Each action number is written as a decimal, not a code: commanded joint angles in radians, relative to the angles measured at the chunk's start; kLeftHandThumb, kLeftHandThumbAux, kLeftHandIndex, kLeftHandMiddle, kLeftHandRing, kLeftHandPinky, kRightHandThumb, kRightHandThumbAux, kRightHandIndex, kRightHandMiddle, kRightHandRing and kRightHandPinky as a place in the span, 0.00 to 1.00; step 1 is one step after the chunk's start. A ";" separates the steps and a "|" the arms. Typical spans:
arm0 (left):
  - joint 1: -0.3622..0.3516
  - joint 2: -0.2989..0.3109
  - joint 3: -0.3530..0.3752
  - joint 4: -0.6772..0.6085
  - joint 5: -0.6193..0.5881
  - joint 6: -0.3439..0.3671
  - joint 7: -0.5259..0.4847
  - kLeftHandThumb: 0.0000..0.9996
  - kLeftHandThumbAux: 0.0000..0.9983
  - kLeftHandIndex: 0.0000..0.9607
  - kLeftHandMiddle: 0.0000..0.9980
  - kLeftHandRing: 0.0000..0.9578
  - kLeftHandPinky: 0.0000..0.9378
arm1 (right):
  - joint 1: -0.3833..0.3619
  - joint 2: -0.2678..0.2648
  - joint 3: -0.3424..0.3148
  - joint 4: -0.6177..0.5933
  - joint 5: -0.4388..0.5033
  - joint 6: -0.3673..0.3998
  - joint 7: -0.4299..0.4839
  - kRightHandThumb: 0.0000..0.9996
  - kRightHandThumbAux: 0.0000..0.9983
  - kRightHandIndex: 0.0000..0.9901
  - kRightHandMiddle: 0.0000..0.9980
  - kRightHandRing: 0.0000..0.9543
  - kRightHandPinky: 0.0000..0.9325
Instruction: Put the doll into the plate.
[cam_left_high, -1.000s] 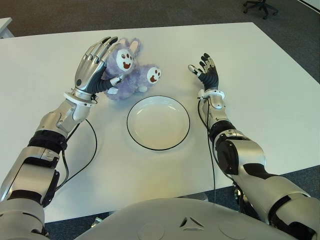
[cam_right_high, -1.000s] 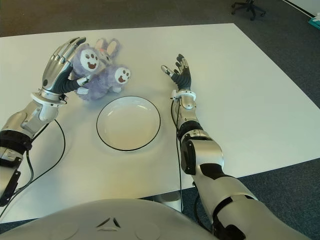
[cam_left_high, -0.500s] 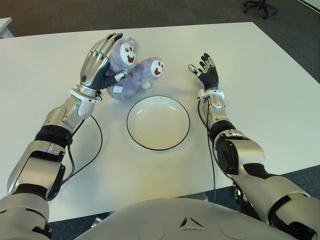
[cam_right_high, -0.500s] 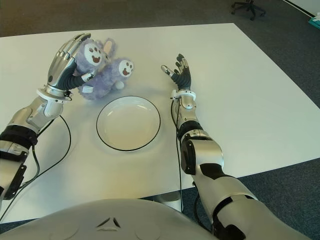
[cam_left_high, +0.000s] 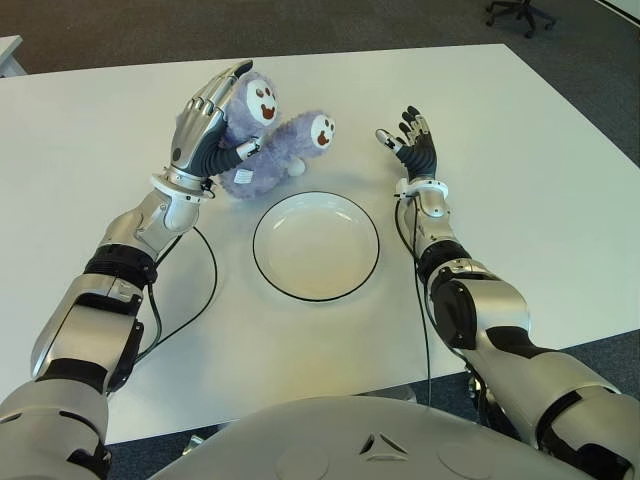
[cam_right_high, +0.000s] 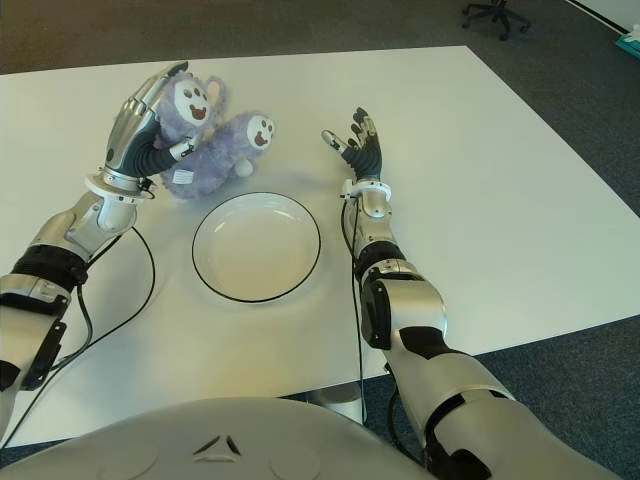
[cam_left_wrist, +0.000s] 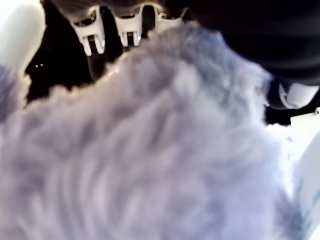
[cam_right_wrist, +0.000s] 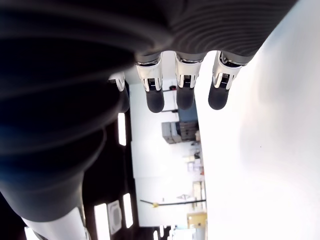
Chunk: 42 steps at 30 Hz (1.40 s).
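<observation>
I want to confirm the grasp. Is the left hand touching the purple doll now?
Touching. In the left wrist view the doll fills the left hand's palm under its fingers; the left eye view shows the left hand against it, fingers still nearly straight.

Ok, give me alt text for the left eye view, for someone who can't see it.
The left hand is starting to close on a purple doll on a white table, just beyond an empty white plate. The right hand is open, fingers up, to the plate's right.
</observation>
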 joint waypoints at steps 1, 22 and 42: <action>-0.021 -0.017 0.000 0.029 -0.024 -0.008 -0.027 0.42 0.23 0.00 0.10 0.12 0.17 | 0.091 0.014 0.001 0.059 -0.005 0.060 -0.003 0.12 0.80 0.06 0.03 0.03 0.07; -0.078 -0.058 -0.003 0.111 -0.029 0.022 0.006 0.55 0.30 0.22 0.31 0.30 0.32 | 0.093 0.013 0.001 0.058 -0.006 0.053 -0.008 0.13 0.80 0.07 0.04 0.04 0.07; -0.122 -0.099 -0.004 0.172 -0.066 0.109 -0.041 0.57 0.28 0.51 0.60 0.64 0.72 | 0.098 0.014 -0.003 0.055 -0.002 0.043 -0.011 0.13 0.81 0.07 0.04 0.04 0.08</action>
